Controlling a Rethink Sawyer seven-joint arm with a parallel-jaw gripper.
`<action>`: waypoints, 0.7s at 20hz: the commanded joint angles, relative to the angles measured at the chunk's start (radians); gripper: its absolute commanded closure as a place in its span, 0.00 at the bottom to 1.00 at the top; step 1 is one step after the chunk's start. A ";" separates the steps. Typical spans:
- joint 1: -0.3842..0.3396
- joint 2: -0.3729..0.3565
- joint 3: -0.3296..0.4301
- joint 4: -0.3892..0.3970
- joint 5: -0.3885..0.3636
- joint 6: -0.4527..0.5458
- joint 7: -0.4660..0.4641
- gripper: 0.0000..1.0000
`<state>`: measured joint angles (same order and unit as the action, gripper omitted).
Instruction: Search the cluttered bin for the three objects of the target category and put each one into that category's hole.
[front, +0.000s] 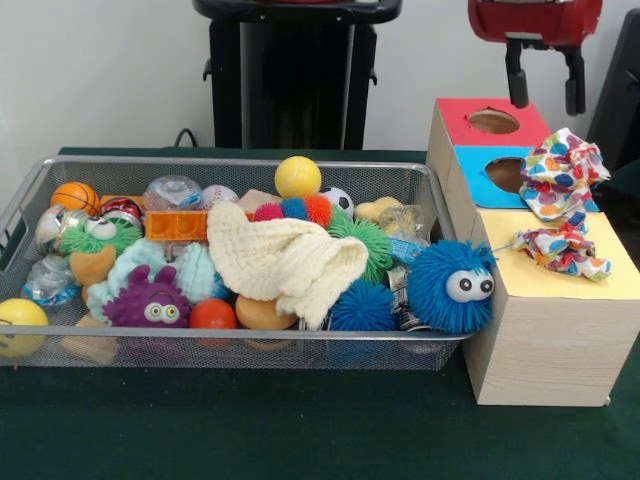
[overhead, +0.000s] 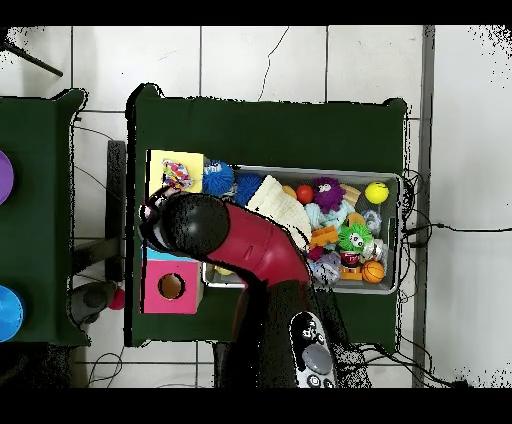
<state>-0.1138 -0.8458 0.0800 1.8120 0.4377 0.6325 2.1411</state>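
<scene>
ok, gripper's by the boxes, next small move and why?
Probably move across to the bin, above the cream cloth: gripper is open and empty over the blue box, and that cloth lies on top of the toys.

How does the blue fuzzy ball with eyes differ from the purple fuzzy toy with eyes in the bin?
The blue fuzzy ball looks larger than the purple fuzzy toy. The blue one sits at the bin end beside the wooden box, perched at the rim; the purple one lies low in the bin near the opposite end. The blue one's hairs look finer, the purple one's stubbier. Both have two white eyes facing the front camera.
</scene>
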 joint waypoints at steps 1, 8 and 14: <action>0.000 0.031 0.062 0.052 0.069 -0.115 0.171 0.00; 0.025 0.039 0.030 0.044 0.038 -0.130 0.159 0.00; 0.035 0.080 0.024 0.036 0.015 -0.166 0.142 0.00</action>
<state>-0.0838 -0.8356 0.0800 1.8184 0.4653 0.5260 2.1411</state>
